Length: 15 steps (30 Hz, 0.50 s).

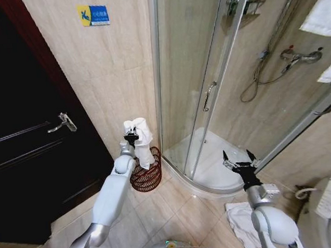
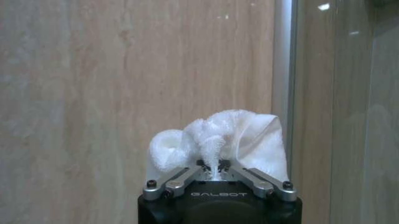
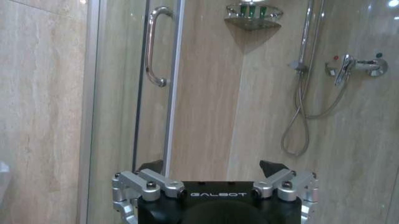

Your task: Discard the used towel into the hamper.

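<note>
Here the left gripper [image 1: 131,138] is clamped on the white towel [image 1: 139,132], held above the hamper [image 1: 146,173] that sits on the floor in the corner between the wall [image 1: 112,76] and the shower door [image 1: 208,82]. A tail seems to drape to the rim, so on release it could snag or slide outside. The right gripper [image 1: 239,160], fingers spread, waits near the shower tray [image 1: 213,174], with another towel [image 1: 239,220] on the floor nearby

Beige tiled walls [image 1: 117,65], dark door [image 1: 26,144], glass shower enclosure [image 1: 207,71].
</note>
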{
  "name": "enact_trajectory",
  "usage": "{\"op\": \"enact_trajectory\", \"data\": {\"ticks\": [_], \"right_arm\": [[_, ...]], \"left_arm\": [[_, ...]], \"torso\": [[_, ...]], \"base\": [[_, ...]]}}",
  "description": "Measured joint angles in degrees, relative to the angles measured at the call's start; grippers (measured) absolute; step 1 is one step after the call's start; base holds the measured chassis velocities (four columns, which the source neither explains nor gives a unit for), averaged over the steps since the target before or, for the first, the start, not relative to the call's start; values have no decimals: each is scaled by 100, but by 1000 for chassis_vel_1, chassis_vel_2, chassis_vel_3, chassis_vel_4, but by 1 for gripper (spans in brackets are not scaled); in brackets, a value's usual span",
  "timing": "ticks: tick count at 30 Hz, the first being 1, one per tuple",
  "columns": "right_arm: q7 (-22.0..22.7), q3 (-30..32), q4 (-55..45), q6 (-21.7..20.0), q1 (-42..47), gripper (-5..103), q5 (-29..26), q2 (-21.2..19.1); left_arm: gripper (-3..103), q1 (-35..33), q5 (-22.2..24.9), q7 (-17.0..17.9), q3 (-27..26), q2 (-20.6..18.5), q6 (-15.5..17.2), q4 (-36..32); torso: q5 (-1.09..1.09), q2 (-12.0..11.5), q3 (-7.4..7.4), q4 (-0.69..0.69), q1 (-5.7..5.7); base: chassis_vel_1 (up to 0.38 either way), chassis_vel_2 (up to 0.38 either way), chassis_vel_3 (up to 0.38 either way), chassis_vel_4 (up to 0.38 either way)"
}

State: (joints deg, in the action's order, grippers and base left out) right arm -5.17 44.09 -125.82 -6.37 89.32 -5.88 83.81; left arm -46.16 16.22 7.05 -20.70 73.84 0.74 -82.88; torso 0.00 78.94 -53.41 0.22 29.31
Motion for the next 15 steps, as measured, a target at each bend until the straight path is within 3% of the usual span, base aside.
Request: {"op": "enact_trajectory", "data": {"ticks": [13, 15], "right_arm": [[-24, -80, -23, 3, -17, 100, 31, 58], [-28, -80, -23, 2, -19, 100, 31, 56]], "left_arm": [[2, -234, 14, -264, -164, -97, 69, -3], [5, -227, 18, -264, -150, -87, 99, 12]], "torso": [[-1, 0, 0, 0, 0], [0, 0, 0, 0, 0]], "base": [[0, 0, 0, 0], [0, 0, 0, 0]]}}
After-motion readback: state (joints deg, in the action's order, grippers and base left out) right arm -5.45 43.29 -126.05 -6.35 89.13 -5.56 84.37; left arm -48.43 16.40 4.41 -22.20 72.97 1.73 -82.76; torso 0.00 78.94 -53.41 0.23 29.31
